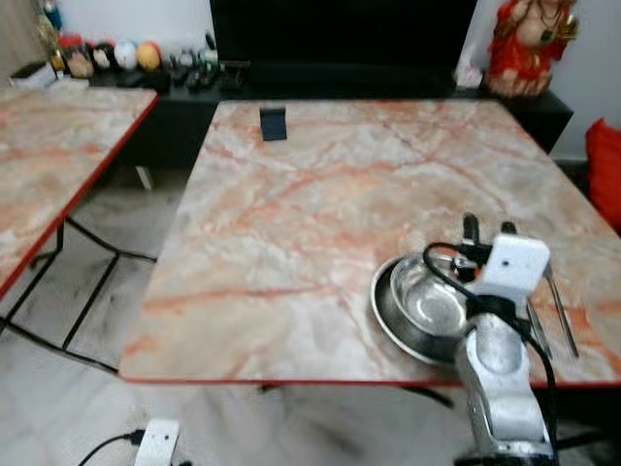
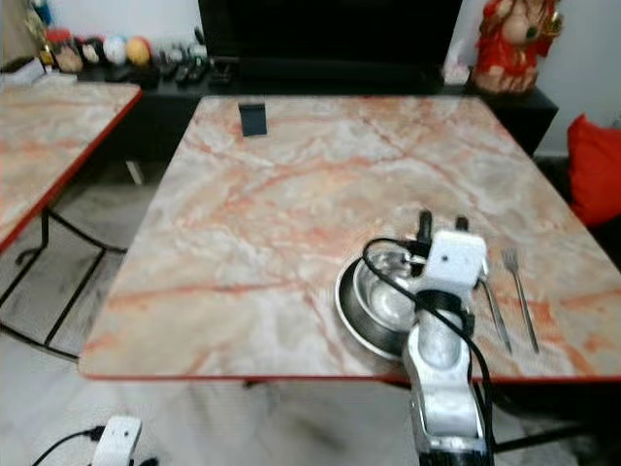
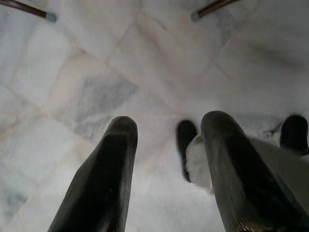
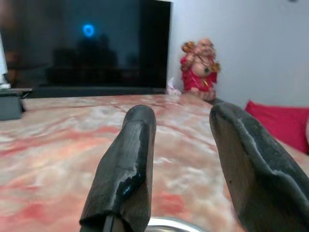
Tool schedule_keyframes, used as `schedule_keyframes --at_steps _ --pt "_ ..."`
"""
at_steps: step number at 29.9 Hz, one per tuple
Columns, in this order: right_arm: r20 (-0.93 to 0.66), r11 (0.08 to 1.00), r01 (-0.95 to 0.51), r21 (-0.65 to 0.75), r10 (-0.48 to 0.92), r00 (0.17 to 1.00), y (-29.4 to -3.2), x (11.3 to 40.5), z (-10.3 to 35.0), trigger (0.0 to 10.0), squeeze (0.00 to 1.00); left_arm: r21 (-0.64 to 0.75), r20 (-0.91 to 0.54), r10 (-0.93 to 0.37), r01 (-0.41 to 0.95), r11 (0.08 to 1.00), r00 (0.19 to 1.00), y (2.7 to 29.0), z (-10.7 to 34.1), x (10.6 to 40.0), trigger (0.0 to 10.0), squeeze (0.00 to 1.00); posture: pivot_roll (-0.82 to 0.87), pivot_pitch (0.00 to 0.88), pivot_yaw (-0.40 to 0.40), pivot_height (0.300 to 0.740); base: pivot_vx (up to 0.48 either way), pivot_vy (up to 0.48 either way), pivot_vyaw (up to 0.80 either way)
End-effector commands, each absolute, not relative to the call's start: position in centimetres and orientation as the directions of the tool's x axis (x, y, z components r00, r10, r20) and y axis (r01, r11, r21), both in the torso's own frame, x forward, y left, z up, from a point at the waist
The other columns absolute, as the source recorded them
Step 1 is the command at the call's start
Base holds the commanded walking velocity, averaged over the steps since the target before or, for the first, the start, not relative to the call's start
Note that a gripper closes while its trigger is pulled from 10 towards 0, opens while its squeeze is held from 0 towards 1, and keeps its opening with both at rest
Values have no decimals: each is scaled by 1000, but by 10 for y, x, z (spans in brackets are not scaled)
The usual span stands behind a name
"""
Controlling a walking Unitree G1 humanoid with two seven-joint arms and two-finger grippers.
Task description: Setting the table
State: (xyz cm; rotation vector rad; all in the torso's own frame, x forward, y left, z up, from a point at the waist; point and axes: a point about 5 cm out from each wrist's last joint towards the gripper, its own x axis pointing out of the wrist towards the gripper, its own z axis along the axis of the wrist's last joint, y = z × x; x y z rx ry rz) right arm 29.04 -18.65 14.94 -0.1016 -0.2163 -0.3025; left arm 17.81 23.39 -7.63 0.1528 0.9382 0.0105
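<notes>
Hovering over the far rim of the round steel bowl (image 2: 380,299) at lower right of the pink marble tabletop (image 2: 291,194), the right hand (image 2: 439,227) has its fingers apart; a steel fork (image 2: 520,294) lies just beside.

Even soft daylight, no hard shadows; head views slightly blurred; glare on steel bowl (image 1: 427,296); wrist-view fingers (image 4: 128,174) defocused

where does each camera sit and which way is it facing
Left and right eye views: on the head, looking down at the marble table, right arm over the steel bowl.
Left wrist view: along the open left gripper at the floor.
Right wrist view: along the open right gripper across the table.
Eye and right wrist views share the red figurine.
</notes>
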Motion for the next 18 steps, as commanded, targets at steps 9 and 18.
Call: schedule_keyframes --at_steps 9,18 --pt "244 970 227 -84 -201 949 -168 300 158 10000 0 146 -806 102 28 989 583 239 -76 176 10000 0 40 0 -54 728 0 328 0" --pt "261 968 226 -109 -192 946 -167 304 162 10000 0 144 -804 102 26 989 586 239 -75 179 10000 0 35 0 -45 728 0 329 444"
